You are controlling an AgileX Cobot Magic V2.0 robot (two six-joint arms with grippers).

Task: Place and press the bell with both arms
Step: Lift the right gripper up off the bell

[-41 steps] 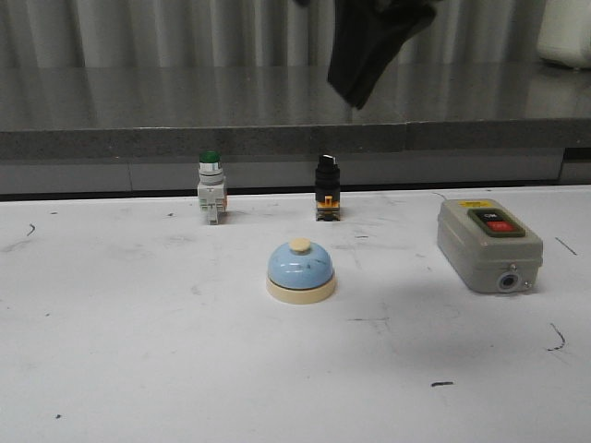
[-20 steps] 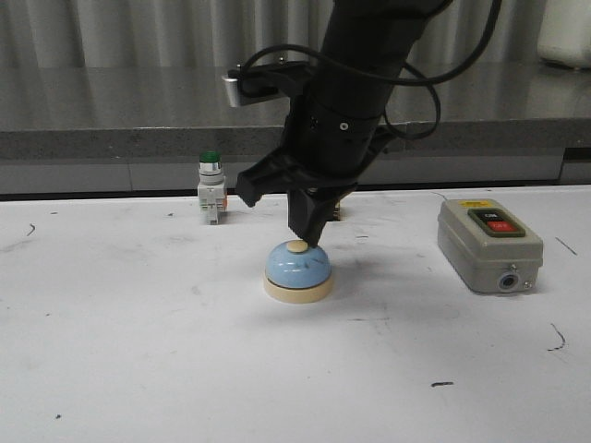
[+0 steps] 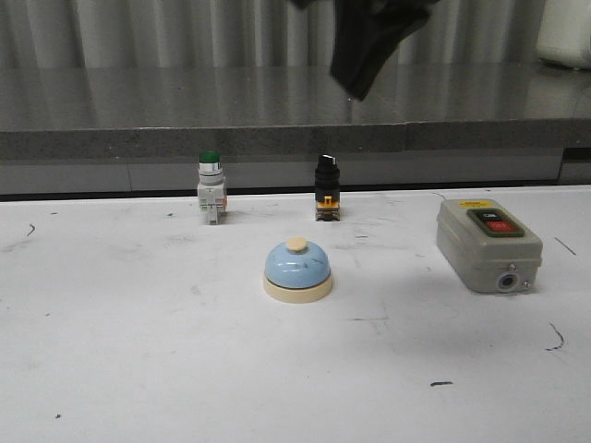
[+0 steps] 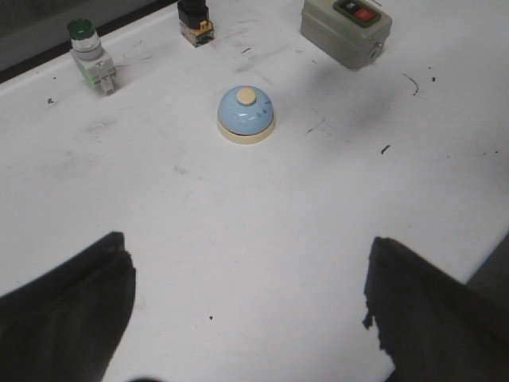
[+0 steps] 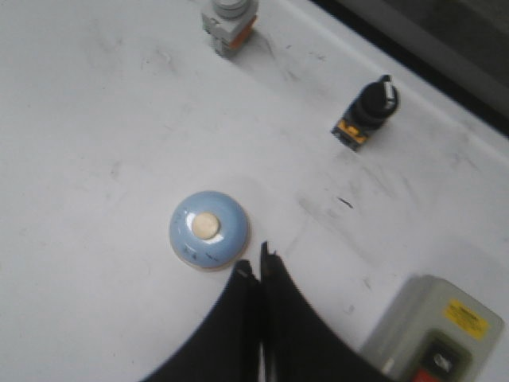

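Now your bell (image 3: 297, 269) sits mid-bench, already pressed, the right gripper (image 5: 261, 274) high above with fingers together, the left gripper (image 4: 246, 318) spread apart, so judge the press step done.

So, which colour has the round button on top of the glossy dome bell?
Cream, on the light-blue glossy dome bell; clearest in the right wrist view.

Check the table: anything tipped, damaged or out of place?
Nothing stands out. The bell sits upright and flat on the white table, apart from the green-capped pushbutton, black selector switch and grey switch box. Only scuffs and dark marks on the tabletop.
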